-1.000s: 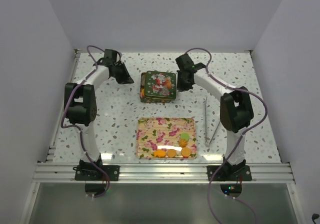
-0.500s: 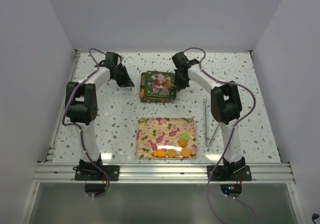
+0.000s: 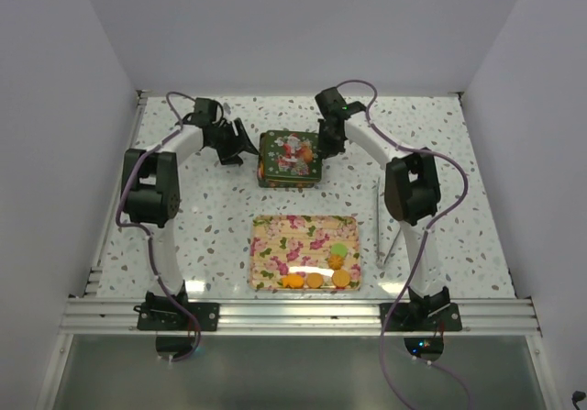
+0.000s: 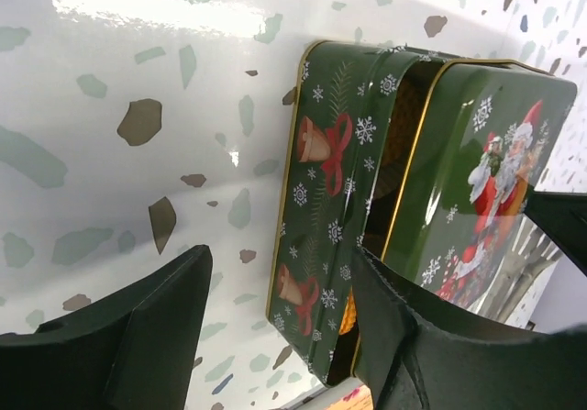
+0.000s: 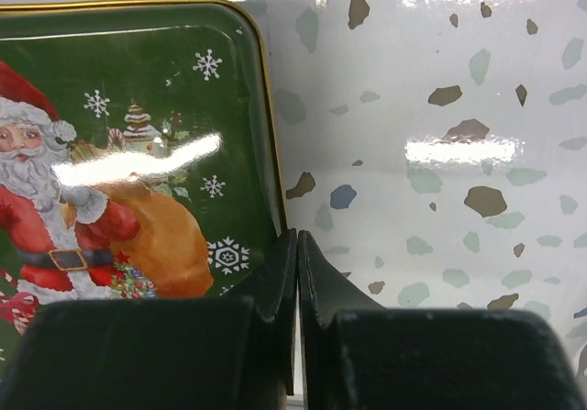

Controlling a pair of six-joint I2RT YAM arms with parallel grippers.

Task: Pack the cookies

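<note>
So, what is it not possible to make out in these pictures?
- Tin contents: covered by the lid in the top view; left wrist view shows only a narrow gap.
- Cookies on the tray: too small in the top view to tell their shapes.
- Right gripper: shut at the lid's edge; its own fingers hide any contact, right wrist view.
- Thin metal object beside the tray: too small to identify.
</note>
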